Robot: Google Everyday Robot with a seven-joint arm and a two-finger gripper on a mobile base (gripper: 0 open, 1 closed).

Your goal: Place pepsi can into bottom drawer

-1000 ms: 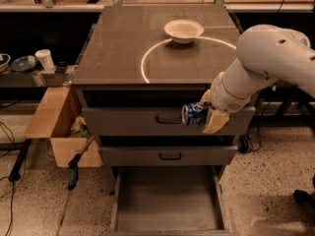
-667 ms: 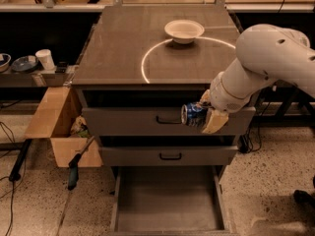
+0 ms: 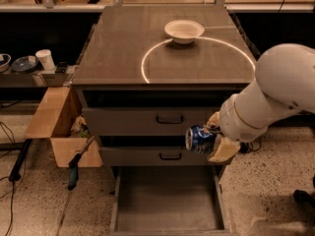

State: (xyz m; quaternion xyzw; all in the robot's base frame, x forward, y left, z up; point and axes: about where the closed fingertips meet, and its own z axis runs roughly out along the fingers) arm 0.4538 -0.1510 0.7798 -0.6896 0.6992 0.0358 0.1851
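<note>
My gripper is shut on the pepsi can, a small blue can held on its side with its silver end facing left. It hangs in front of the cabinet's right side, level with the gap between the two upper drawers. The bottom drawer is pulled open below, a wide grey tray with a flat floor and low walls, and nothing shows inside it. The can is above the drawer's right rear part, well clear of its floor.
A white round bowl stands on the cabinet top. Two shut grey drawers with black handles lie above the open one. An open cardboard box sits left of the cabinet. A cup stands on a shelf further left.
The arm and the can have come forward, away from the top drawer's front. The bottom drawer stays open.
</note>
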